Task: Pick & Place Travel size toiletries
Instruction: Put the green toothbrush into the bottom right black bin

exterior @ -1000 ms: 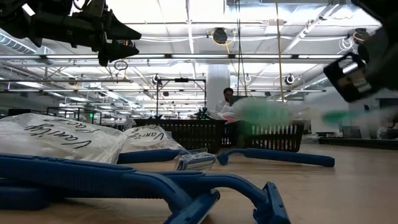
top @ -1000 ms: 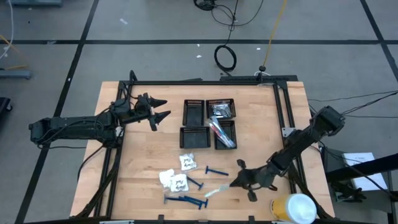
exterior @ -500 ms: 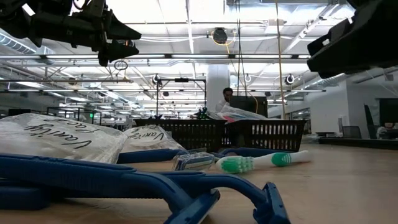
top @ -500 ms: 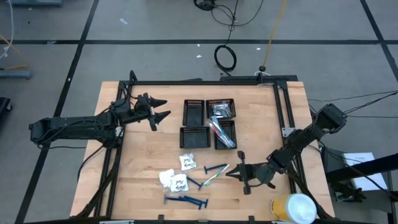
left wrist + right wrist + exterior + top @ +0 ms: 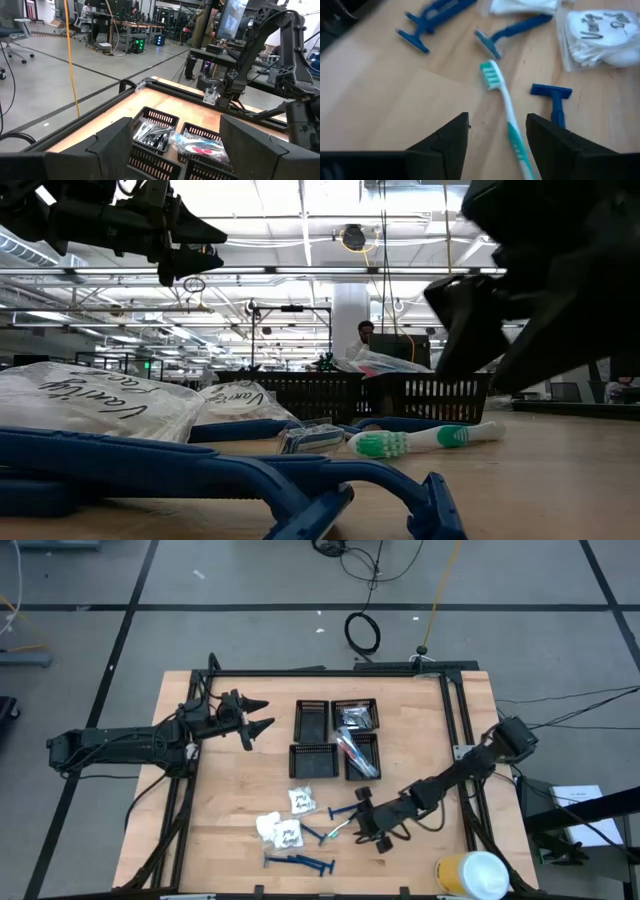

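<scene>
The right gripper, fingers spread, hovers over the slim white-and-teal toothbrush lying on the wooden table among blue razors. It should straddle the handle squarely (bristles pointing away) before closing. The left gripper waits open.

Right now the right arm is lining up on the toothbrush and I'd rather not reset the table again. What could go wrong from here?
1. The toothbrush lies flat on the wood between the right tool's open fingers; a shallow close could skid it away.
2. A blue razor lies close beside the handle, so a finger may nudge or pinch it too.
3. The packet lies just past the razor and could get dragged.
The left tool waits open, clear of this.
</scene>
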`<state>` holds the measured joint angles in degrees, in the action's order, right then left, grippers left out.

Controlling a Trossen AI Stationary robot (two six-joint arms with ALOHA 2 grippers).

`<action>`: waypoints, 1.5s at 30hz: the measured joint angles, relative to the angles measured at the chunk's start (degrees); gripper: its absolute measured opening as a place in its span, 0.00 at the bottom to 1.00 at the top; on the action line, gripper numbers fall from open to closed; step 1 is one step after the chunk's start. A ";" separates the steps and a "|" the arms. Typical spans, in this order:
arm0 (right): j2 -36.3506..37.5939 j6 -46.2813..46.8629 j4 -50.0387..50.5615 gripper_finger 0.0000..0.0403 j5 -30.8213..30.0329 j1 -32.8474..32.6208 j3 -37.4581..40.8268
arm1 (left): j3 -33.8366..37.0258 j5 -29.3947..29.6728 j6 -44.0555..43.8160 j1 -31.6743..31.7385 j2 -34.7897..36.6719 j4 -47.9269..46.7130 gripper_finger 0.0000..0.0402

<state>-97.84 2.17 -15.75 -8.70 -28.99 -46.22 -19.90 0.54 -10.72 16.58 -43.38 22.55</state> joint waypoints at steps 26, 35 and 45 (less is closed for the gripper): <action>-4.40 -1.15 8.28 0.04 7.36 4.24 -1.40 | 0.00 0.02 0.00 0.00 -0.02 0.02 0.71; 3.43 7.13 1.33 0.03 7.33 3.78 -1.16 | 0.00 0.00 0.00 0.00 0.00 0.02 0.71; 16.38 15.74 1.46 0.03 -24.55 5.43 1.68 | 0.00 0.02 0.00 0.00 0.00 0.02 0.71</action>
<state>-81.46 17.91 -14.29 -33.26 -23.57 -44.54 -19.90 0.56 -10.72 16.58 -43.38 22.57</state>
